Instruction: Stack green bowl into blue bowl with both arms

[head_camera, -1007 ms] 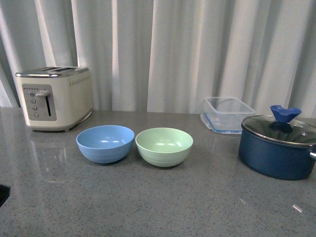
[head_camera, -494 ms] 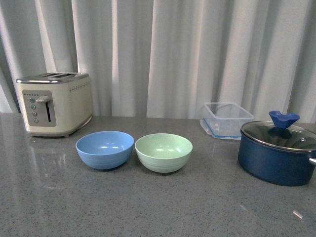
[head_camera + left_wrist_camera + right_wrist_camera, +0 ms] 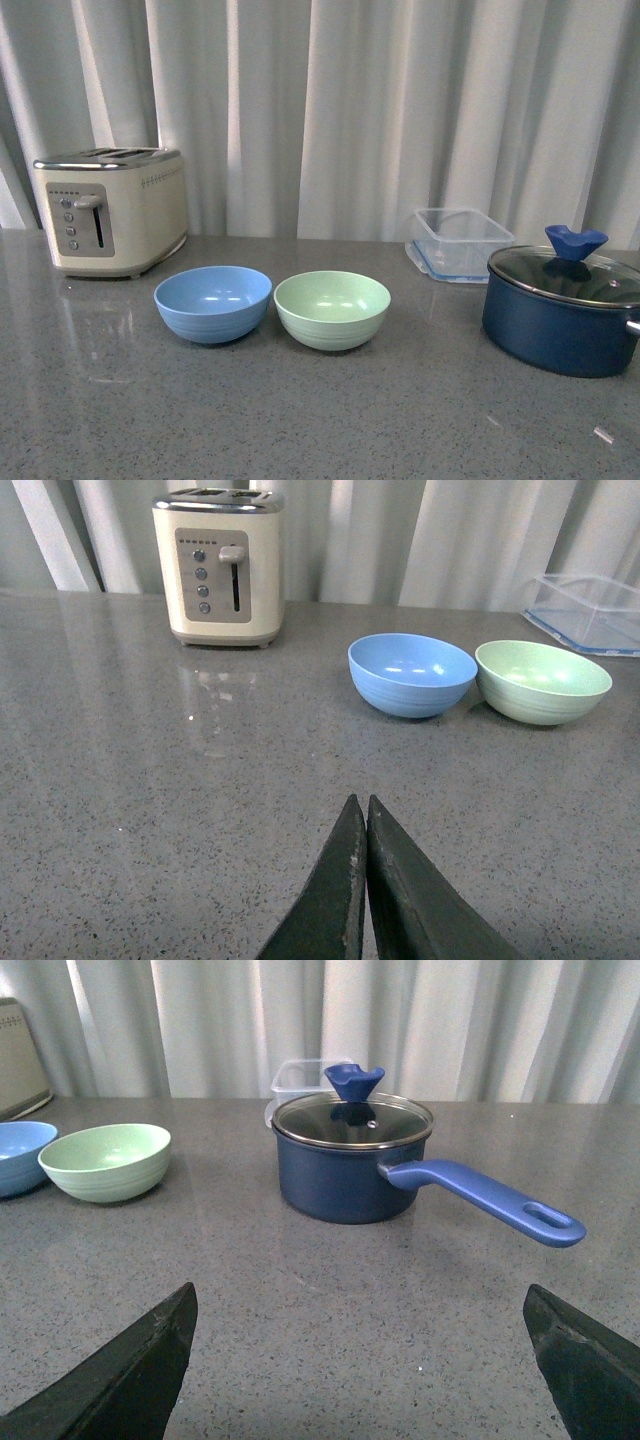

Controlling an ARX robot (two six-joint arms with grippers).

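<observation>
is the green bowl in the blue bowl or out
Out. The green bowl sits upright on the counter beside the blue bowl, not nested in it; both look empty.

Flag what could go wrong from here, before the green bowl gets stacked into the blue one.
1. The green bowl sits close beside the blue bowl; gripping its rim on that side may shove the blue one.
2. The left hand is shut; arriving so, it might push the blue bowl rather than steady it.
3. The pot handle juts out near the open right hand and could be clipped.
</observation>
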